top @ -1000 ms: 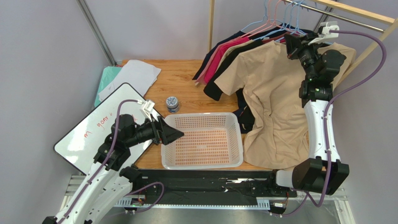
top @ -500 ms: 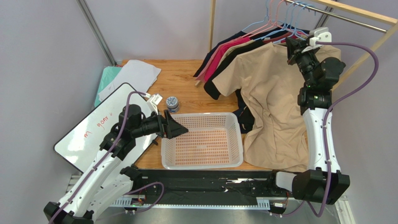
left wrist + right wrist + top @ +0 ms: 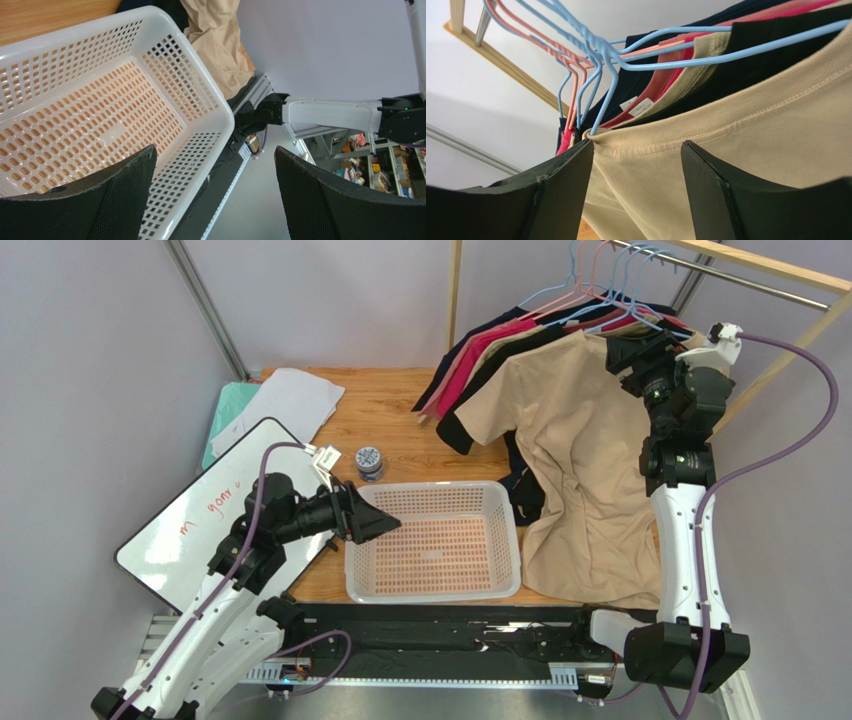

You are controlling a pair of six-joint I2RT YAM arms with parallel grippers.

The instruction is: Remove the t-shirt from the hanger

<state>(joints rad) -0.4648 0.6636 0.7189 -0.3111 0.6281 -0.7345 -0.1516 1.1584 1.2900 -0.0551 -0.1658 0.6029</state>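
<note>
The whiteboard (image 3: 170,555) bears red handwriting, perhaps "gon"; the rest is illegible.

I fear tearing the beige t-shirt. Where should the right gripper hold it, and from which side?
Take the ribbed collar of the beige t-shirt beside the blue hanger wire; that stitched band looks firmest. Come from the front, the arms' side: this shirt hangs foremost, and the open jaws of the right gripper both stand in front of that edge.

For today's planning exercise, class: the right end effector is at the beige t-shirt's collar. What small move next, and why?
Probably close the right end effector on the beige t-shirt: its jaws stand open in front of the collar, beside the blue hanger, gripping nothing yet.
</note>
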